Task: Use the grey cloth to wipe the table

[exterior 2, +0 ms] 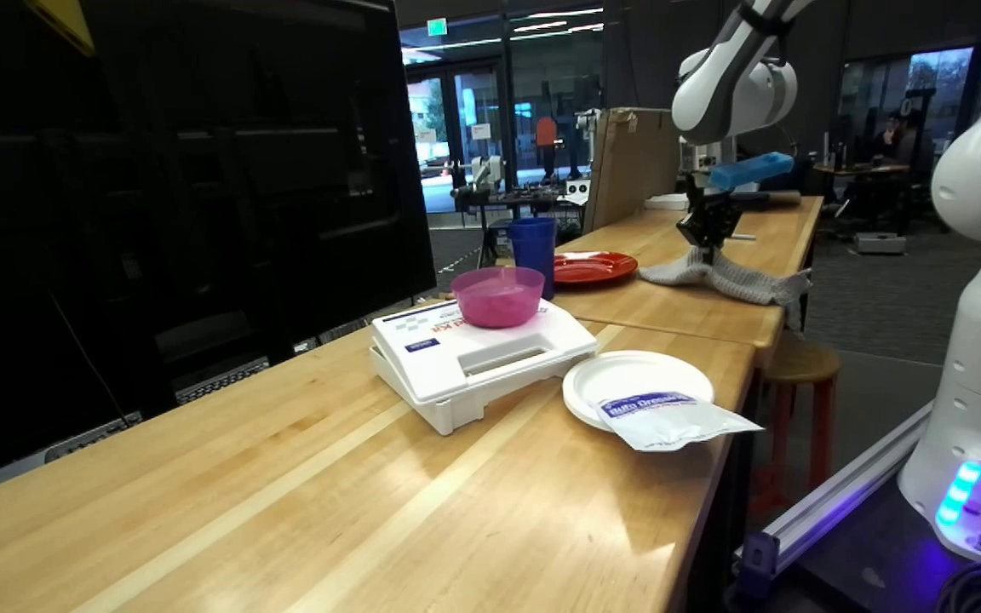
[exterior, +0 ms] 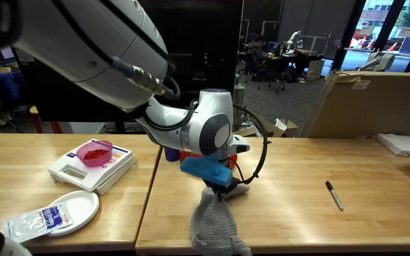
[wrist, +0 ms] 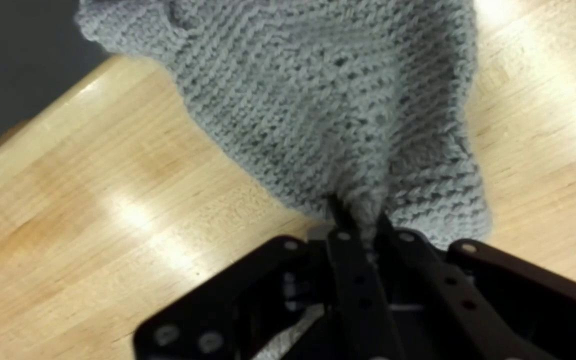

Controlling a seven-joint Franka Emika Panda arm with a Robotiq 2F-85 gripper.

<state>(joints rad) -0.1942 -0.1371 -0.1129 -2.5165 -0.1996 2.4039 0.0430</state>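
The grey knitted cloth [exterior: 215, 224] lies on the wooden table [exterior: 283, 220], with one end hanging over the front edge. It also shows in an exterior view [exterior 2: 750, 285] and fills the upper middle of the wrist view [wrist: 308, 100]. My gripper [wrist: 360, 215] points down and is shut on a bunched fold of the cloth, pulled up between the fingertips. In both exterior views the gripper [exterior: 221, 195] [exterior 2: 708, 251] is low over the table, with cloth spread on both sides of it. The fingertips are partly hidden by the cloth.
A marker [exterior: 334, 195] lies right of the cloth. A red plate [exterior 2: 594, 269] and blue cup [exterior 2: 533, 255] stand behind it. A white case [exterior: 116, 174] with a pink bowl [exterior: 94, 153], and a white plate [exterior: 84, 209] with a packet [exterior: 37, 221], are on the adjoining table.
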